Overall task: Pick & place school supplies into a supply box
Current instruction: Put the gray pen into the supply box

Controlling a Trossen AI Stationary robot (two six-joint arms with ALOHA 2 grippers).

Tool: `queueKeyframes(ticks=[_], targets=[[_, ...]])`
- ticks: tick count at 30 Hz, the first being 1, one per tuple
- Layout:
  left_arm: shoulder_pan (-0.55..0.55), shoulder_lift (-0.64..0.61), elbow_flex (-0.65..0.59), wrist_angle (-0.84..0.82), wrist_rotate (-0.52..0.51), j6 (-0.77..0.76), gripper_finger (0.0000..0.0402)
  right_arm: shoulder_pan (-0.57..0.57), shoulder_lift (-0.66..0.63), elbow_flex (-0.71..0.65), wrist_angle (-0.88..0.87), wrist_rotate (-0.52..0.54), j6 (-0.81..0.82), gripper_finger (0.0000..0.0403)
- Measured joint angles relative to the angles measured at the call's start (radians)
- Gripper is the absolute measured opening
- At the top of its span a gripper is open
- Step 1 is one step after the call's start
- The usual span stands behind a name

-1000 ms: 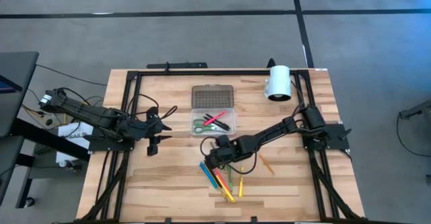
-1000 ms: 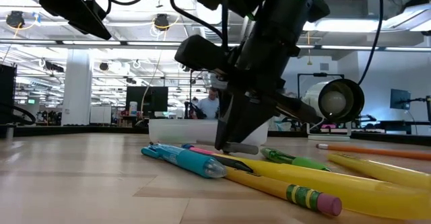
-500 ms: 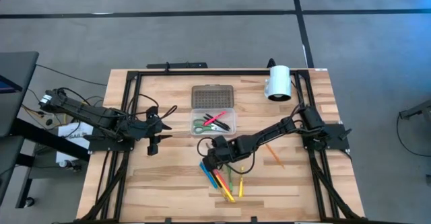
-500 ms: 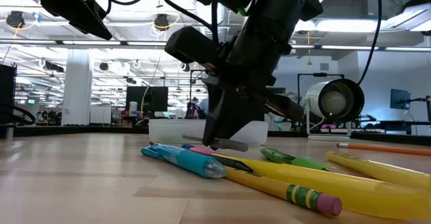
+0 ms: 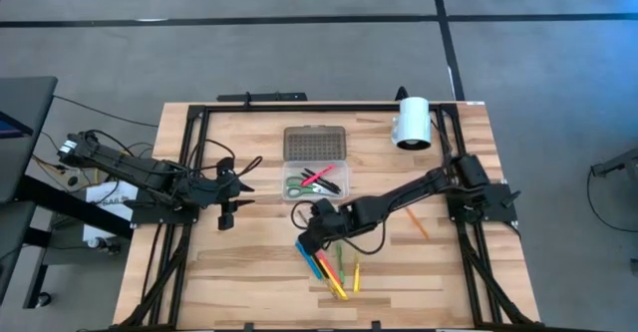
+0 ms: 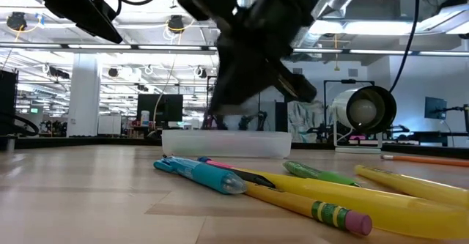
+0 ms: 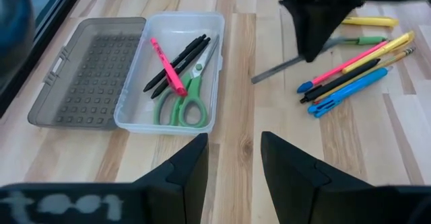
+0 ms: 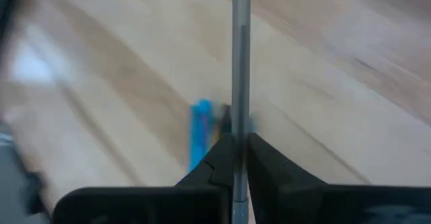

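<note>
Right gripper (image 8: pixel 239 150) is clenched on a thin grey pencil (image 8: pixel 240 56), which runs straight out between the fingertips and hangs clear of the light wooden table (image 5: pixel 439 262), above the loose blue, pink, yellow and green pens (image 5: pixel 329 268). Beyond it, the small clear plastic supply box (image 7: pixel 202 113) holds green-handled scissors (image 7: pixel 182 103). Left gripper (image 7: pixel 232 160) waits released at the table's left side. Writing on the left gripper is partly legible.
</note>
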Motion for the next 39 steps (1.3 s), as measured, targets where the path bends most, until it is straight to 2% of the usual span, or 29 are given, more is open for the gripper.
queueKeyframes(ticks=[10, 19, 29, 33, 39], targets=[[0.0, 0.0, 0.0, 0.009, -0.009, -0.002, 0.0127, -0.095, -0.126, -0.002, -0.157, 0.099, -0.174, 0.0011], [0.0, 0.0, 0.0, 0.03, -0.028, -0.056, 0.0127, -0.256, -0.113, -0.003, -0.176, 0.062, -0.515, 0.0012], [0.0, 0.0, 0.0, 0.031, -0.074, -0.116, 0.0127, -0.336, -0.11, -0.002, -0.171, 0.045, -0.872, 0.0015], [0.0, 0.0, 0.0, 0.031, -0.095, -0.133, 0.0127, -0.347, -0.081, -0.005, -0.174, 0.009, -0.943, 0.0023], [0.0, 0.0, 0.0, 0.035, -0.11, -0.161, 0.0127, -0.357, -0.065, -0.005, -0.168, -0.01, -0.949, 0.0036]])
